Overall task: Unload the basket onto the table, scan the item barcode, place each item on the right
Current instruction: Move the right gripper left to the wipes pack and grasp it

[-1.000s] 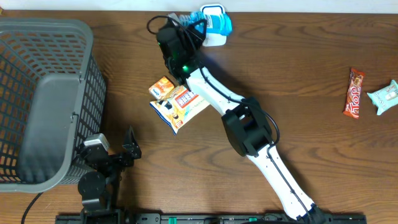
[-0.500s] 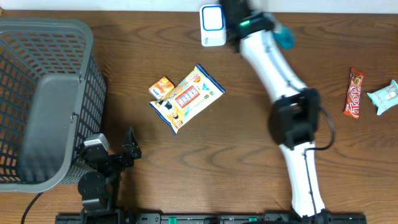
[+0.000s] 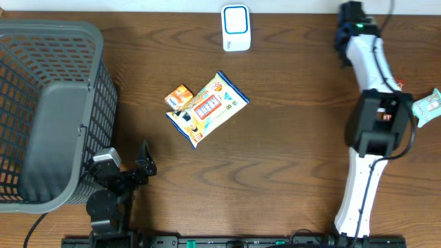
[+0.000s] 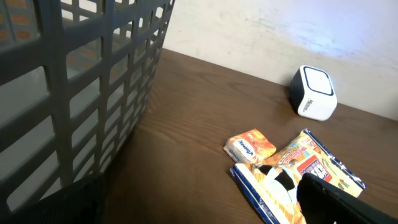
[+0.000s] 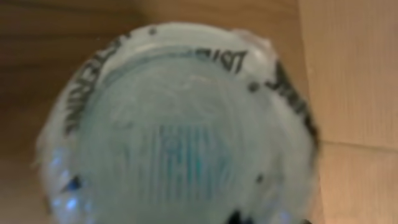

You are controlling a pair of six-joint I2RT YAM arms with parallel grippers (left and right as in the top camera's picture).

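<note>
The right gripper (image 3: 344,34), at the back edge of the brown wood-grain tabletop (image 3: 275,172) well right of the scanner (image 3: 236,27), grasps a pale-blue tub (image 5: 180,124); its black rim lettering is too blurred to read. The left gripper (image 3: 127,169) hangs released by the basket (image 3: 41,41) near the front left corner, and a pale wall (image 4: 280,25) runs behind the tabletop.

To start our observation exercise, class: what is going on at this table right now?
The right pincer is out at the far right of the table, closed on a pale round container that fills its blurred wrist view. The white scanner stands apart at the back. A snack bag and a small orange box lie mid-table. The left pincer rests open beside the grey basket, holding nothing.
</note>
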